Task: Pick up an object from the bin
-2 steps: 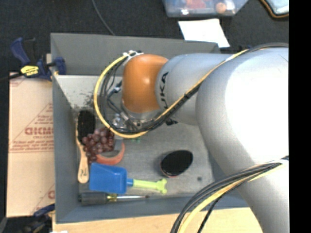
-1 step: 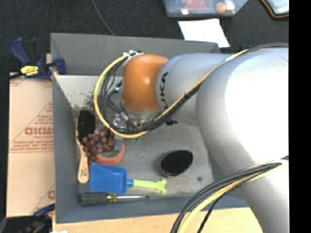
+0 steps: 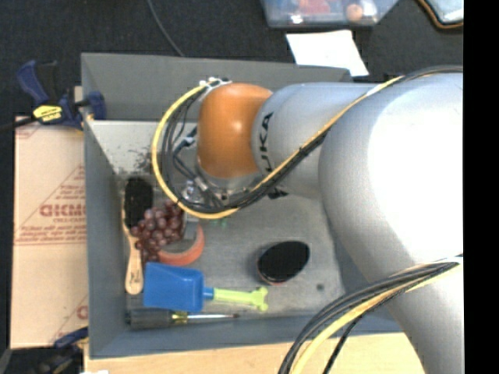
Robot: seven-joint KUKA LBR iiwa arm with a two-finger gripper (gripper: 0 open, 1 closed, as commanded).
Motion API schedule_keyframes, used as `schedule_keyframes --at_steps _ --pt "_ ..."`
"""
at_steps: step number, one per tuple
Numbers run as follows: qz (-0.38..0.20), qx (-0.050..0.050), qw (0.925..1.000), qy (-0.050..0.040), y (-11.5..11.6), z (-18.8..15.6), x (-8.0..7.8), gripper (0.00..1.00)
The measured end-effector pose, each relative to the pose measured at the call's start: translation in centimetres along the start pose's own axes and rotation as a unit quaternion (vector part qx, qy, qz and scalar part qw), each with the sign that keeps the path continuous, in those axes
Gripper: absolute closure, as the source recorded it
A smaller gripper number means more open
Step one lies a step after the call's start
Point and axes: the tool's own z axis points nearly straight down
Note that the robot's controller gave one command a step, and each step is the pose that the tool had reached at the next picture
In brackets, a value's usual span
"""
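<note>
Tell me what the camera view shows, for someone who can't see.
A grey robot arm with an orange wrist cover reaches from the right into a grey bin, its end beside a bunch of dark red grapes. Nearby lie a blue scoop, a black brush, a screwdriver and a black disc.

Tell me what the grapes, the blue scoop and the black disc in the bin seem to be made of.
Grapes: likely plastic, dark purple beads with small glossy highlights. Blue scoop: seems moulded plastic, an even saturated colour with a soft sheen. Black disc: unclear, perhaps rubber or plastic; smooth, dark, with a faint shine on top.
</note>
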Motion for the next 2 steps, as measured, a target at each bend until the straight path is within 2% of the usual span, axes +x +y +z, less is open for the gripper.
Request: schedule_keyframes --at_steps 1,2 --pt "0.000 0.001 1.0000 0.0028 -0.1 -4.1 0.1 1.00" --pt "0.000 0.000 1.0000 0.0011 0.0 -7.2 -0.1 1.00"
